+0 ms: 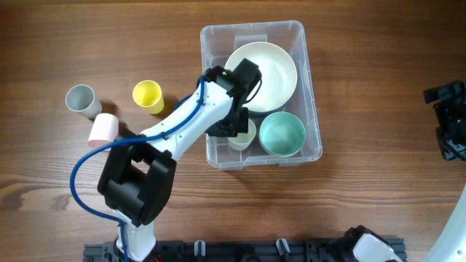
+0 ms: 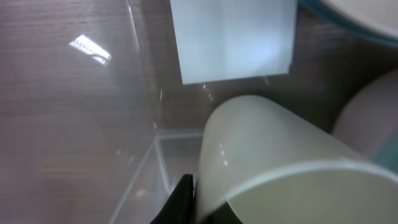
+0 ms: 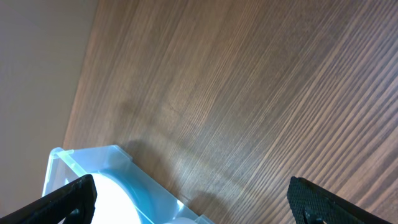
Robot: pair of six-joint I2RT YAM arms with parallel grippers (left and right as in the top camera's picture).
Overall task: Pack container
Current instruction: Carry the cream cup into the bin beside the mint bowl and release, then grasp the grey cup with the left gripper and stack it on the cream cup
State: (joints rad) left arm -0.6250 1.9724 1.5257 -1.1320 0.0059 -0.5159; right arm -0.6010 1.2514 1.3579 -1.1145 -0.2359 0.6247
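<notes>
pale cup [image 2: 273, 162] in left fingers [image 2: 184, 200], inside container [image 1: 255, 28] with cream bowl [image 1: 273, 69], teal bowl [image 1: 282, 133]; right fingers [image 3: 69, 199] wide

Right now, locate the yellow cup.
Overhead view: the yellow cup sits on the table left of the container, with the grey cup and pink cup nearest it.

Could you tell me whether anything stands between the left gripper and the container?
Nothing visible does: the left gripper is inside the container, gripping the pale green cup by its rim, beside the teal bowl.
</notes>
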